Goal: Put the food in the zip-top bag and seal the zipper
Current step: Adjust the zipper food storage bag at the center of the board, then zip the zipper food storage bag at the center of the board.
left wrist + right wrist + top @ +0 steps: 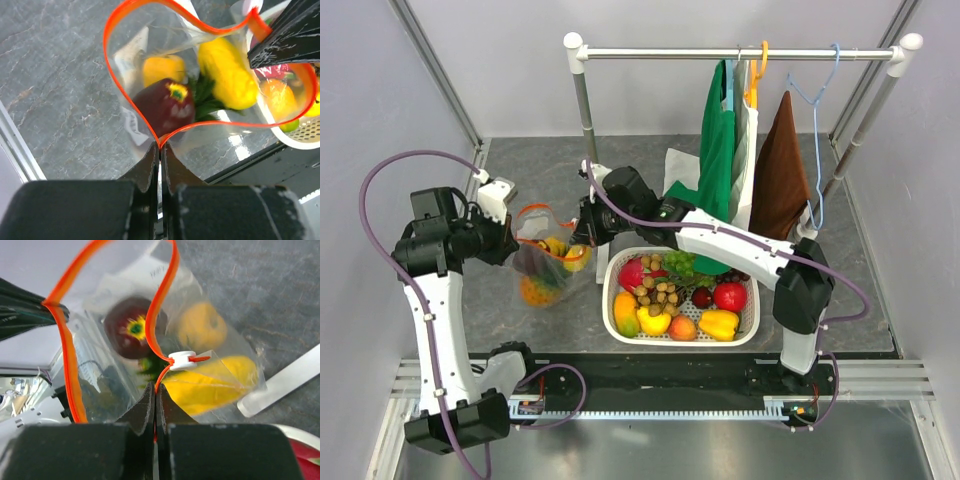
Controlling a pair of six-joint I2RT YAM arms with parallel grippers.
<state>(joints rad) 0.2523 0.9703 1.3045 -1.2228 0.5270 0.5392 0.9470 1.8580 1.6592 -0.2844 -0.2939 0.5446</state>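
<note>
Loading looks largely complete: the food sits inside the zip-top bag, just beside the white basket on its left-arm side. Sealing remains. The zipper gapes in a wide orange-red loop, with the slider tab parked at the basket-side end. The left gripper and right gripper are each clamped fully closed on opposite zipper ends.

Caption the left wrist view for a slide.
Left gripper pinches the zipper at one end of the open zip-top bag, toy fruits inside.

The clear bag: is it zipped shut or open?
Open. Its orange-red zipper spreads in a wide loop, food showing inside.
</note>
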